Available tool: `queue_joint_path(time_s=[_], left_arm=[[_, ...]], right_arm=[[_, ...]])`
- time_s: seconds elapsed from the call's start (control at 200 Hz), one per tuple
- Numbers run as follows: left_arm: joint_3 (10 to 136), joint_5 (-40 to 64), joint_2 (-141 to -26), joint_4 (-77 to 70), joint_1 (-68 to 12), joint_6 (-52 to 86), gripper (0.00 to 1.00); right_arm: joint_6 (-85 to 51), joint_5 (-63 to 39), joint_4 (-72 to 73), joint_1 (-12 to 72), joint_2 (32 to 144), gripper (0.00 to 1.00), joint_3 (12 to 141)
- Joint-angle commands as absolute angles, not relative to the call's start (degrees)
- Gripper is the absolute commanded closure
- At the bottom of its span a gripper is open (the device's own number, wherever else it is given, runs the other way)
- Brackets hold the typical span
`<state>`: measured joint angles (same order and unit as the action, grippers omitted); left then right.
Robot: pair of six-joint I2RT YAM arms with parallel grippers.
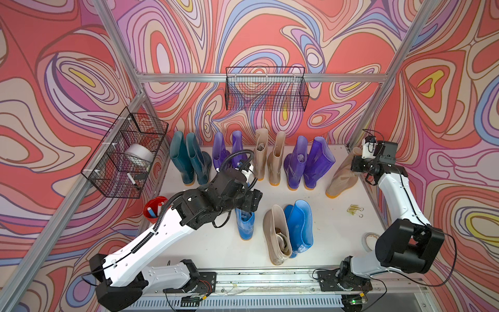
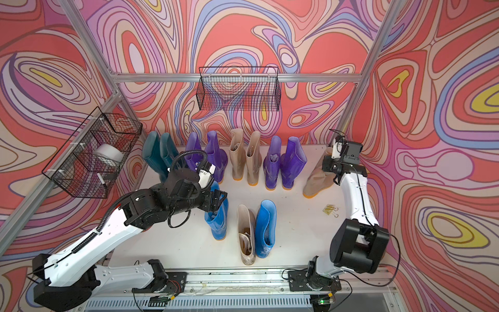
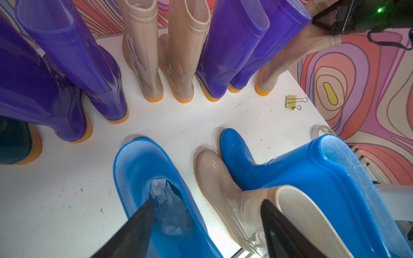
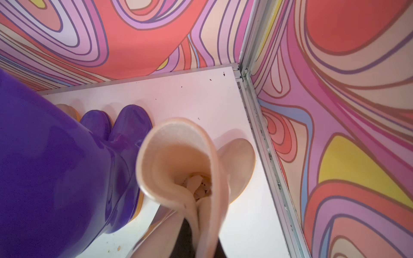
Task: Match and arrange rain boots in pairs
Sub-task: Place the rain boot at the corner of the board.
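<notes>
The rain boots stand in a back row: a teal pair (image 1: 189, 162), a purple pair (image 1: 226, 151), a beige pair (image 1: 268, 156) and another purple pair (image 1: 307, 164). At the row's right end a beige boot (image 1: 341, 178) leans tilted, my right gripper (image 1: 356, 164) shut on its pinched rim (image 4: 201, 214). In front stand a blue boot (image 1: 245, 224), a beige boot (image 1: 278, 237) and a second blue boot (image 1: 299, 224). My left gripper (image 3: 207, 201) is open over the first blue boot (image 3: 143, 169), one finger inside its mouth, the other outside beside the beige boot (image 3: 223, 185).
Two black wire baskets hang on the back wall (image 1: 266, 89) and the left wall (image 1: 124, 154). A red cup of markers (image 1: 155, 209) sits at the table's left edge. A yellow binder clip (image 1: 355, 210) and a tape roll (image 1: 370, 239) lie near the right arm.
</notes>
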<state>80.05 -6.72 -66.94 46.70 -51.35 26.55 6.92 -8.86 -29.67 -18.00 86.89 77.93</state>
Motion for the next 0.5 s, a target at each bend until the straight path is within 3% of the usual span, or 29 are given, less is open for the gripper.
queue_joint_path(time_s=[0.0,0.351,0.496], left_arm=[[79.5,-6.2,-66.6,45.7,-50.7,26.0,0.23],[79.4,-5.8,-66.8,45.4,-50.1,25.9,0.23],[79.1,-5.8,-66.5,45.6,-49.9,25.9,0.23]], right_arm=[[10.5,-12.1,-23.6,-18.4,89.3,0.95,82.9],[11.0,-14.0,-21.4,-18.7,92.9,0.81,85.1],[10.0,-13.2,-22.2,-18.7,93.0,0.67,84.9]])
